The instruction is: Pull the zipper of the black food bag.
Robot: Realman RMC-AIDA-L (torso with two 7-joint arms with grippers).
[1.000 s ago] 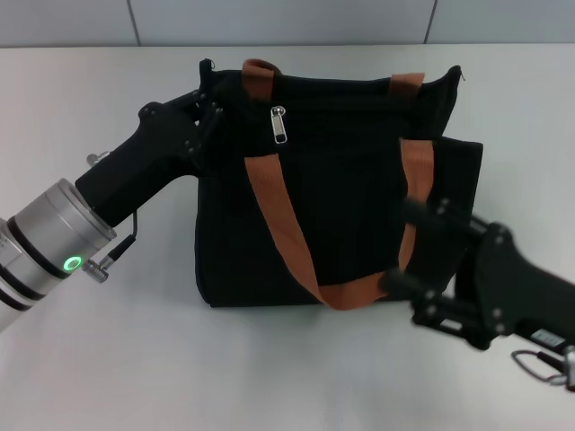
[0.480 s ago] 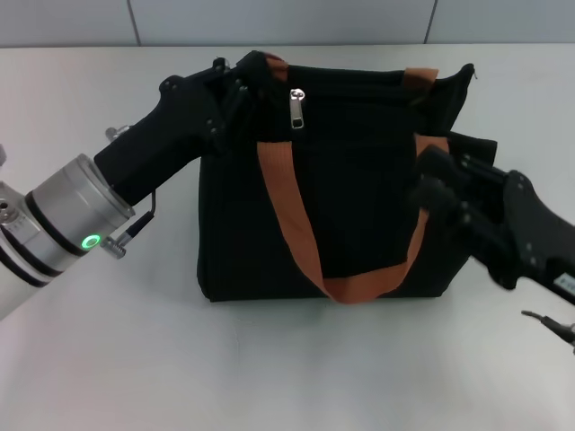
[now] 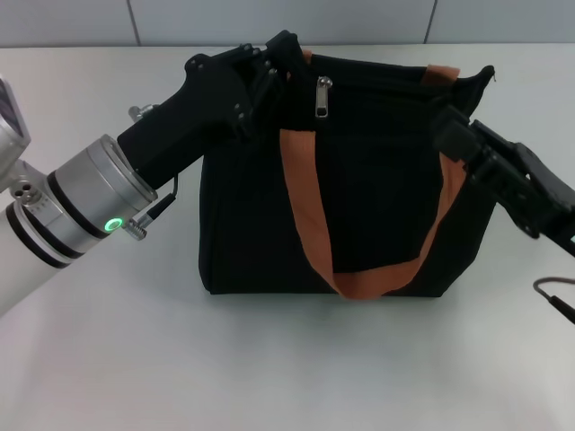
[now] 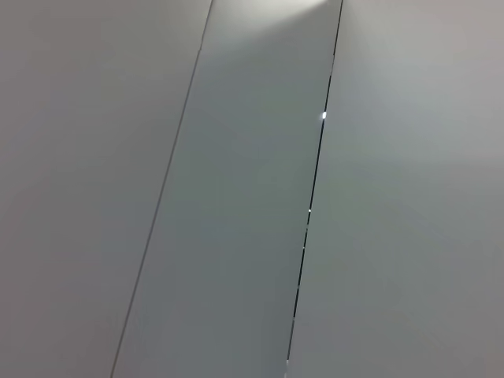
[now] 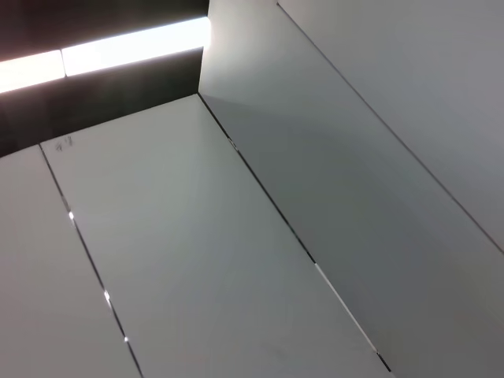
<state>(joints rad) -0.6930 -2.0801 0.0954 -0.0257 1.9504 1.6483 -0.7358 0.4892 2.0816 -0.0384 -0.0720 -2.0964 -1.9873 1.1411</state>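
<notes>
From the head camera I see the black food bag standing upright on the white bench, its orange-brown strap looping down the front face. The zipper hangs as a small silver tab near the bag's top edge, left of centre. My left hand is up against the bag's top left corner, just beside the zipper tab; its dark fingers blend into the black fabric, so I cannot tell whether they are apart or together. My right hand presses at the bag's upper right side by the strap there, and again I cannot tell how its fingers stand. Both wrist cameras show pale wall panels with thin seams, and the right one also a bright light strip against a dark area.
</notes>
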